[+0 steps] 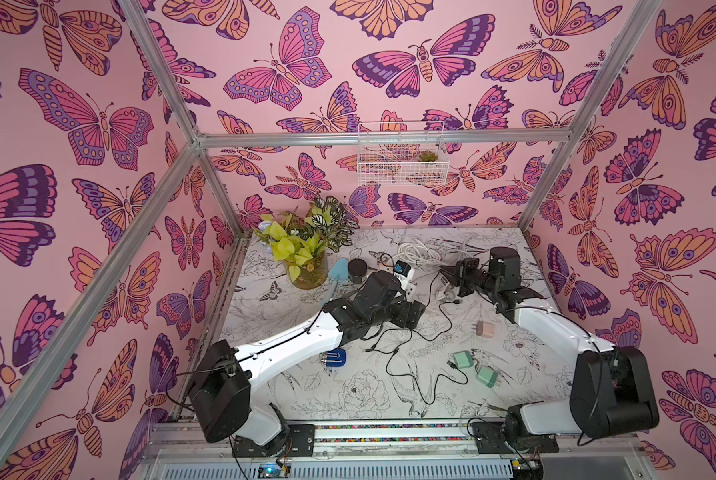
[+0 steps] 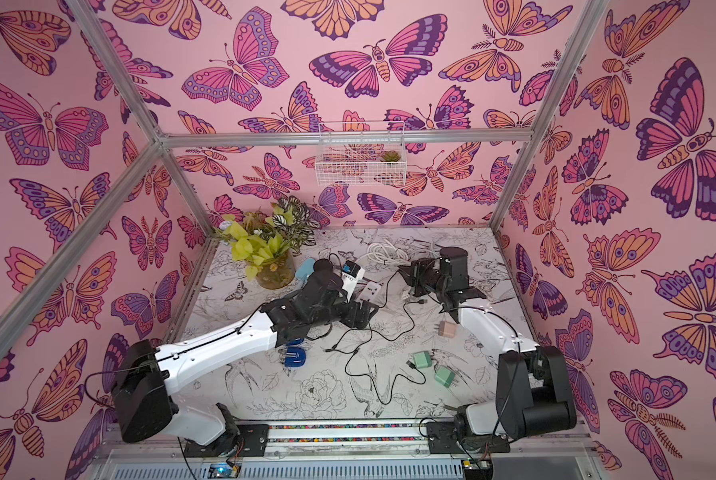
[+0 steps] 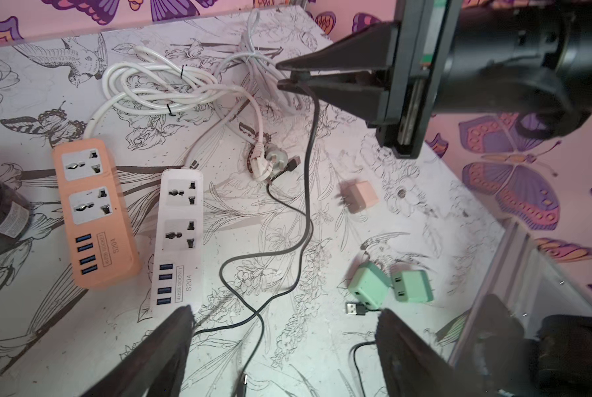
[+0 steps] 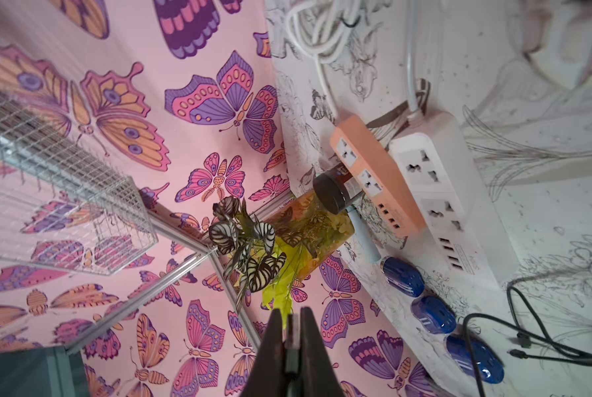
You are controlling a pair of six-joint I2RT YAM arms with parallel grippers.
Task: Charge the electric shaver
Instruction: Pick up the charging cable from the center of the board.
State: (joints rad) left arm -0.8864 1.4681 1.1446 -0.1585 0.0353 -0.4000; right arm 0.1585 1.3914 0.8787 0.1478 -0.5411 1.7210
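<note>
Over in the far left corner of the flower-printed table surface (image 1: 348, 399) stands a round glass vase of leafy stems (image 1: 308, 274). Just to its right lies the slim light-blue electric shaver (image 1: 338, 269), head towards the back edge, handle running forward until the left arm hides it. A squat black jar (image 1: 357, 269) sits just beside the shaver's head. Nearer the front edge, three glossy dark-blue plug adapters (image 4: 433, 314) lie in a row, partly under that arm.

Next along, an orange plastic power strip (image 3: 95, 213) and a white plastic power strip (image 3: 181, 233) lie side by side. The left gripper (image 3: 284, 343) hangs over the middle of the surface, jaws spread wide and empty, one finger above the USB end of the white strip. The shaver lies off to its left, past both strips and well apart from it.

A thin black charging cable (image 3: 306, 192) snakes across the middle and climbs to the right gripper (image 3: 287, 77), which is pinched tight on it, raised off the surface towards the back right. The shaver is farther still from this gripper, with the jar and both strips between them.

A bundle of white cord (image 1: 416, 251) lies near the back edge. Towards the right edge sits a pale pink cube adapter (image 1: 484, 330), and closer to the front edge two mint-green cube adapters (image 1: 462, 359) lie just beside each other.
</note>
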